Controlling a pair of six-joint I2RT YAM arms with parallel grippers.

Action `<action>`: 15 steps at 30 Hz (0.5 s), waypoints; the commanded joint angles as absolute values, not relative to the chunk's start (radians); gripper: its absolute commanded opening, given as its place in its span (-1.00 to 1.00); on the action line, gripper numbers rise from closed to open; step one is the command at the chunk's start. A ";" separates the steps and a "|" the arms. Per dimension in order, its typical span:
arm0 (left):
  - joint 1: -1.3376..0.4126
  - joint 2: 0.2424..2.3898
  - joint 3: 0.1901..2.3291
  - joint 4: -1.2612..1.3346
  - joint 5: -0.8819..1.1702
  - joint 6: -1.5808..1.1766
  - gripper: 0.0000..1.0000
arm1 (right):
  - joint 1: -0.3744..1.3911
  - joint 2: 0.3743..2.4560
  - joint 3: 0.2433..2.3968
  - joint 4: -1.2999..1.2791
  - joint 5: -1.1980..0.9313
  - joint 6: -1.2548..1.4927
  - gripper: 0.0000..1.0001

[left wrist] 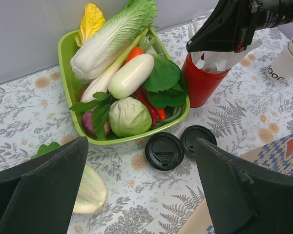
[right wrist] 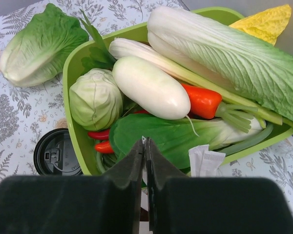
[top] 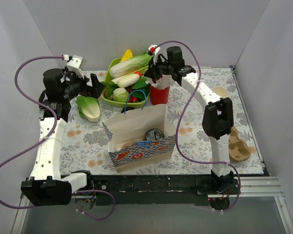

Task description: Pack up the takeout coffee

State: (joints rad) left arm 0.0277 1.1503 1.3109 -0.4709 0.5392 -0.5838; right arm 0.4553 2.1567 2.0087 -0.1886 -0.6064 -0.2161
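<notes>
Your black-lidded paper takeout coffee cup already stands in the patterned paper bag at the surface's near edge; right jaws press together over the red straw holder, seemingly fetching an extra; left jaws hang spread, empty

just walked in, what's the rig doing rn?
Packing a takeout order. The takeout coffee already sits in the open paper bag. The right gripper is over the red straw holder, jaws closed together at the wrapped straws; whether it has pinched one is unclear. The left gripper hangs open beside the green vegetable tray, holding nothing.
</notes>
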 commanded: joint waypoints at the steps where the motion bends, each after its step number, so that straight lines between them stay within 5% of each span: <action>1: 0.037 1.127 1.309 -0.471 0.561 -0.586 0.80 | 0.462 2.146 2.066 -0.135 -0.609 -0.199 -0.96; 15: 0.040 1.120 1.289 -0.443 0.595 -0.604 0.80 | 0.459 2.031 2.086 -0.080 -0.589 -0.176 -0.97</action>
